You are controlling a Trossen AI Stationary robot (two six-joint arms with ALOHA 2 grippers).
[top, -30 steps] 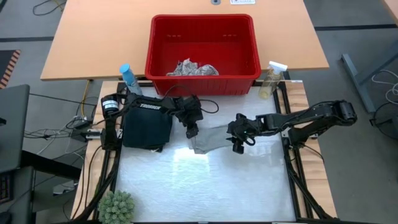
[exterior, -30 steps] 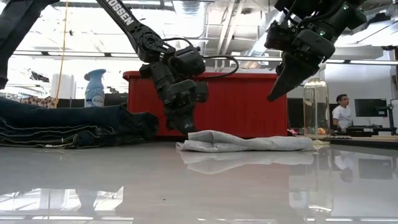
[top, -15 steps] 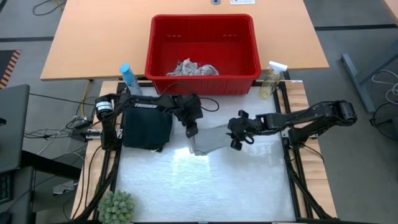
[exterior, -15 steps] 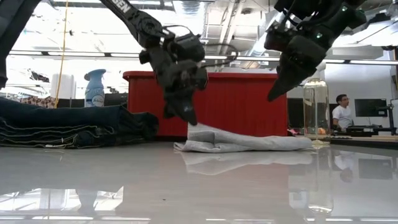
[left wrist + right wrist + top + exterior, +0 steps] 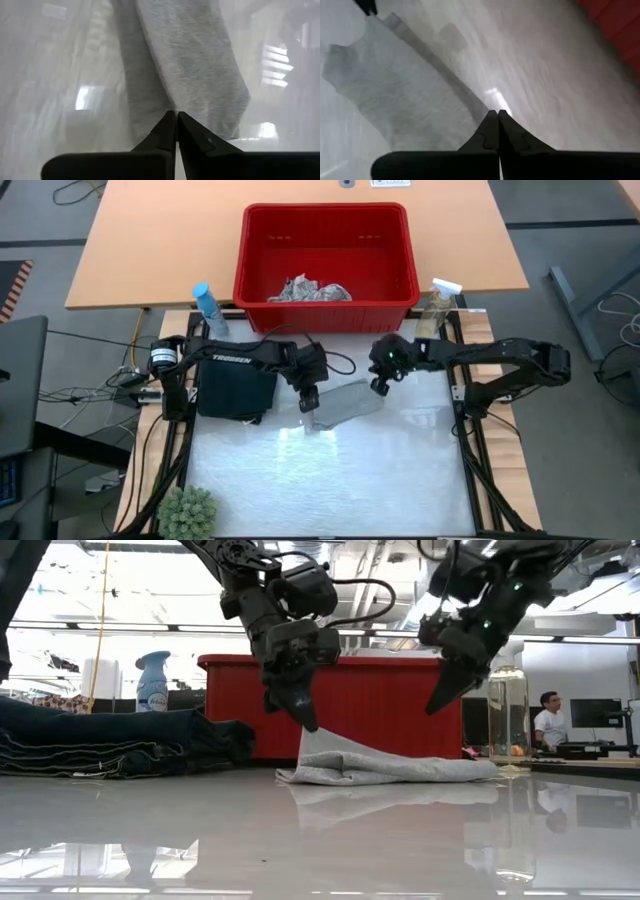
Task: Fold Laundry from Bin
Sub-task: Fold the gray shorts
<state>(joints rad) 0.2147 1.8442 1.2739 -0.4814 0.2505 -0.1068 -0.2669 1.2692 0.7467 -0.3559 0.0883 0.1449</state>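
The small grey cloth (image 5: 345, 402) lies on the white table top in front of the red bin (image 5: 325, 212). My left gripper (image 5: 308, 398) is shut on the cloth's left end; the cloth also shows in the low view (image 5: 385, 765). My right gripper (image 5: 378, 385) is shut and empty, and hangs above the cloth's right end (image 5: 440, 700). The dark trousers (image 5: 236, 388) lie folded at the table's left. The white leaf-print cloth (image 5: 310, 290) lies in the bin. My left gripper pinches the grey cloth's left end (image 5: 170, 107) between its two fingertips (image 5: 306, 720), coming from above and pointing down. That end is lifted off the table into a peak. The rest of the cloth (image 5: 420, 770) lies on the table, slack.
A blue spray bottle (image 5: 207, 305) stands left of the bin and a clear one (image 5: 437, 308) right of it. A green plant (image 5: 187, 512) stands at the near left corner. A person (image 5: 547, 725) sits in the room far behind.
My left gripper has gone up with the grey cloth's left end, which now stands lifted in a peak while the right end stays on the table. My right gripper has moved toward the table's far edge, now shut and clear of the cloth.
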